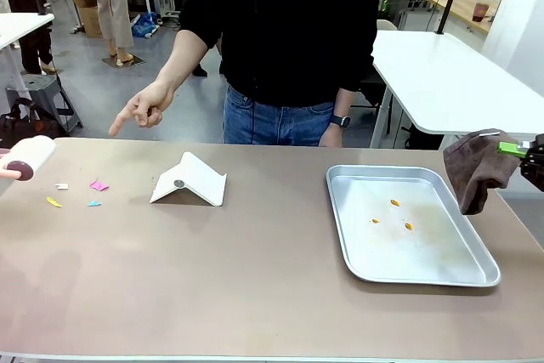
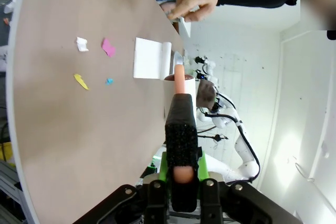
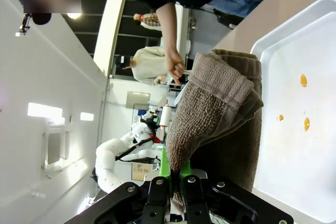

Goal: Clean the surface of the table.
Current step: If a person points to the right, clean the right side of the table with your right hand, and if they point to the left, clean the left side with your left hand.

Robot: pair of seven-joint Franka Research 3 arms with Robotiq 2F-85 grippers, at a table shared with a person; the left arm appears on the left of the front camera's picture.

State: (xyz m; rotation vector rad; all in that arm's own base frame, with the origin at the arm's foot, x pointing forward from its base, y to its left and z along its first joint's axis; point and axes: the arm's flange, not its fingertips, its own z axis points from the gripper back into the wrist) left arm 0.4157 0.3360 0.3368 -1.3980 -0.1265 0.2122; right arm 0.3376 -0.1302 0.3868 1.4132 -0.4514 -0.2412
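The tan-brown table (image 1: 255, 278) carries small paper scraps near its left end: white (image 1: 61, 185), pink (image 1: 99, 185), yellow (image 1: 53, 201) and blue (image 1: 93, 203). My left gripper (image 2: 181, 182) is shut on the handle of a lint roller (image 2: 181, 124), whose roll (image 1: 25, 157) hovers at the table's left edge, short of the scraps (image 2: 108, 47). Off the right edge, my right gripper (image 1: 520, 152) is shut on a brown cloth (image 1: 478, 167) that hangs beside the tray; in the right wrist view the cloth (image 3: 220, 108) droops from the gripper (image 3: 176, 182).
A silver tray (image 1: 353, 235) with three orange crumbs (image 1: 394, 203) lies at the right. A white folded card (image 1: 189, 180) stands left of centre. The person at the far side points a hand (image 1: 140, 110) down towards the scraps. A white table (image 1: 442, 74) stands behind.
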